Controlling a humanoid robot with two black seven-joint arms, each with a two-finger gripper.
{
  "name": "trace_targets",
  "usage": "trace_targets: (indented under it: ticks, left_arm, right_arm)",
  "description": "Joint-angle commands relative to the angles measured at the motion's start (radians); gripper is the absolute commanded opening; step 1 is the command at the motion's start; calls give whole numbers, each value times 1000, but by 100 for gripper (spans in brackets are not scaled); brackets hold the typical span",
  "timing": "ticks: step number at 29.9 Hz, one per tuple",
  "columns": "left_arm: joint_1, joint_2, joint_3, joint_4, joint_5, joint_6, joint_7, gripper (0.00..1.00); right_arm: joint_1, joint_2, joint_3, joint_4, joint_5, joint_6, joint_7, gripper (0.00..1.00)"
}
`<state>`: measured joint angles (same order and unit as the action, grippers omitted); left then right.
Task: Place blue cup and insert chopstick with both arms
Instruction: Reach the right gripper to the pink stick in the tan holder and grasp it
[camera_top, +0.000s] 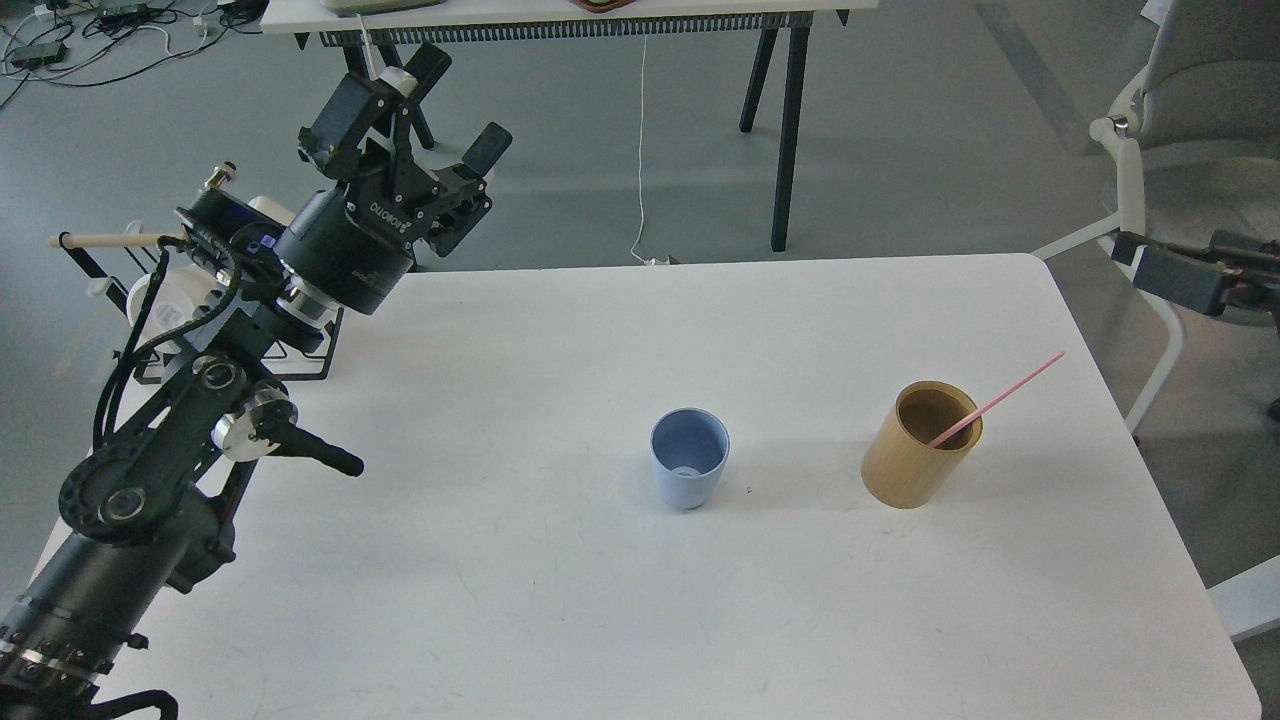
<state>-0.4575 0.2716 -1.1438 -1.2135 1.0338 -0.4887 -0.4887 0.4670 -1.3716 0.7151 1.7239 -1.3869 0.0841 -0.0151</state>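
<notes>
Head view, looking down on a white table (560, 600). The cup (689, 457), pale blue and empty, stands upright near the table's middle. To its right, clearly apart from it, stands a tan holder (921, 444). The chopstick (995, 401), a thin pink stick, leans inside the holder, its upper end pointing up and to the right past the rim.

The left arm enters from the lower left and rises over the table's far left corner. The left gripper (455, 105) is held high, well away from the cup, its two fingers spread wide and holding nothing. Behind the arm, a black wire rack (145, 290) with white mugs sits at the table's left edge.

At the right edge, a dark part, probably the right gripper (1190, 272), sits off the table; whether its jaws are open cannot be told.

The cup seems already placed. The step in hand looks like moving the chopstick: the right arm would need to reach in, grip the stick above the holder's rim, lift it clear and lower it into the cup.
</notes>
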Motion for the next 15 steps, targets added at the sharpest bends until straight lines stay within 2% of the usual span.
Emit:
trace_targets:
  ticks: [1,4,9,15]
  left_arm:
    - [5,0,3,6,0,0,0,99]
    - [7,0,6,11,0,0,0,99]
    - [8,0,9,14,0,0,0,99]
    - [10,0,15,26,0,0,0,99]
  right_arm:
    - [-4,15,-135,-3,-6,-128,1,95]
    - [-7,75,-212,-9,-7,-202,1,95]
    - [-17,121,-256,-30,-7,-221,1,95]
    - [-45,232,-258,-116,-9,-242,1,95]
